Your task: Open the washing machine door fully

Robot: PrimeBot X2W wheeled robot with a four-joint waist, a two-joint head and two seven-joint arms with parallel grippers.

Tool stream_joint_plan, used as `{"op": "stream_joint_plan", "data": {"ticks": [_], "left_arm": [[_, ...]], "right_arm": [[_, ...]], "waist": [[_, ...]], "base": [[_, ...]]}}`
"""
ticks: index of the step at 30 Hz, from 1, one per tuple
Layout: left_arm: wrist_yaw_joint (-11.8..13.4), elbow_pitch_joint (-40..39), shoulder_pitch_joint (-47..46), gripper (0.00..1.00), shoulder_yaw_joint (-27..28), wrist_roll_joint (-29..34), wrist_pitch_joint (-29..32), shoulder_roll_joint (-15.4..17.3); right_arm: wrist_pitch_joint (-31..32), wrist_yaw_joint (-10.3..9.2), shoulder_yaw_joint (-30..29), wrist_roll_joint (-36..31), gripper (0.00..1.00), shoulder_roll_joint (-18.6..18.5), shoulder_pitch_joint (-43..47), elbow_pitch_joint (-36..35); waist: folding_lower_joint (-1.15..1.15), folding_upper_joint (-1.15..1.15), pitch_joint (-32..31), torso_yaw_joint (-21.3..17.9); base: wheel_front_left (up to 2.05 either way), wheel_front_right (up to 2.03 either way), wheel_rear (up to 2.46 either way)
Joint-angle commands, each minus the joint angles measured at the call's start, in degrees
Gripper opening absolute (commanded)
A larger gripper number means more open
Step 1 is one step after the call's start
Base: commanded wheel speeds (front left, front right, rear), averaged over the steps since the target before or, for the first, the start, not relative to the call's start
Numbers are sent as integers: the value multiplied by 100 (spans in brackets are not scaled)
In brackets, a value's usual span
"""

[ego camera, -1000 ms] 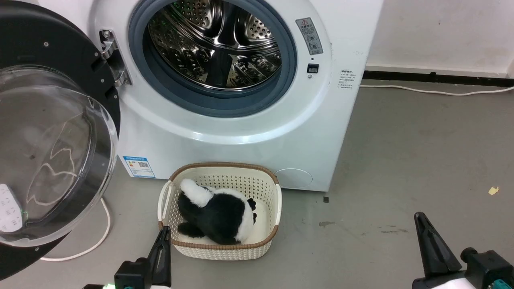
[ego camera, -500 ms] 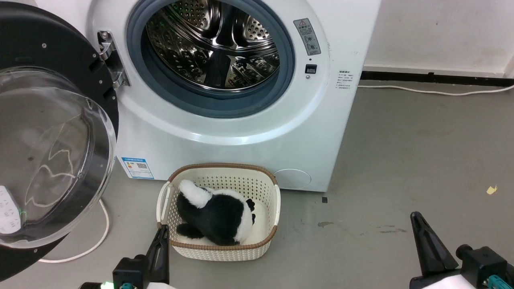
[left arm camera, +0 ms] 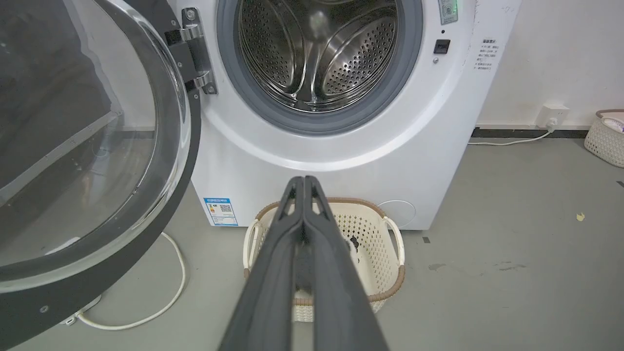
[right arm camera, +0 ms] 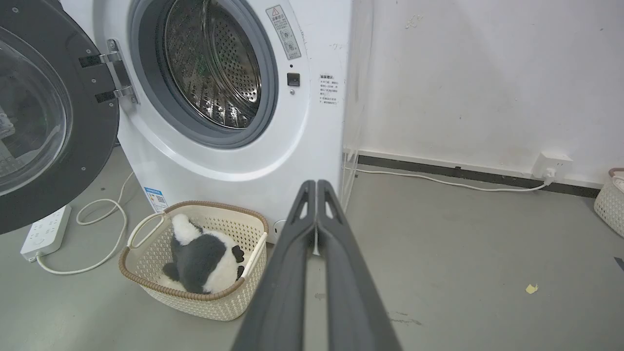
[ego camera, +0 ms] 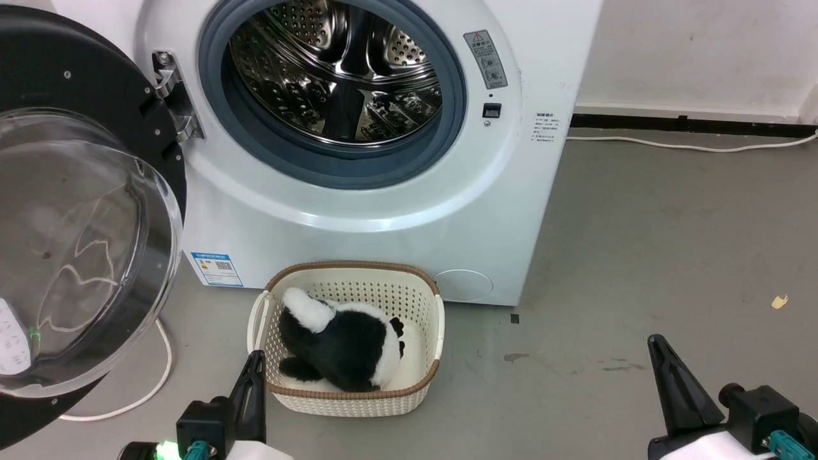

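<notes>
Evidently found washing machine door (ego camera: 83, 223) wide at nine o'clock; held left gripper (ego camera: 255, 367), right gripper (ego camera: 658, 351) low, fingers (left arm camera: 273, 273) pressed together, clearing its arc.

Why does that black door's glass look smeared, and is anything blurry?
Head view: the bulging glass of the round glossy black washing machine door shows warped pale lines and haze; the perforated steel drum glints. Left wrist view: the shut left gripper looks soft-edged close up, the big white washing machine behind it sharp.
</notes>
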Motion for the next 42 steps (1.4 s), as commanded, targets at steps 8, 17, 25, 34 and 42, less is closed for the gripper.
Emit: {"op": "stream_joint_plan", "data": {"ticks": [8, 17, 25, 34, 42], "left_arm": [[-47, -86, -111, 0, 38, 62, 112, -43], [-64, -140, -142, 0, 73, 88, 217, -52], [-79, -187, -171, 0, 105, 111, 311, -59], [-96, -241, -202, 0, 141, 137, 417, -68], [-111, -289, -230, 0, 173, 160, 510, -76]], "right_arm": [[114, 2, 43, -66, 0, 9, -127, -38], [219, 2, 75, -95, 0, 11, -166, -46], [313, 3, 103, -121, 0, 12, -201, -53], [419, 3, 135, -151, 0, 14, -241, -61], [513, 3, 163, -177, 0, 15, -276, -68]], "waist": [[0, 0, -8, -17], [0, 0, -16, -36], [0, 0, -24, -53], [0, 0, -32, -72], [0, 0, -40, -88]], "base": [[0, 0, 0], [0, 0, 0], [0, 0, 0], [0, 0, 0], [0, 0, 0]]}}
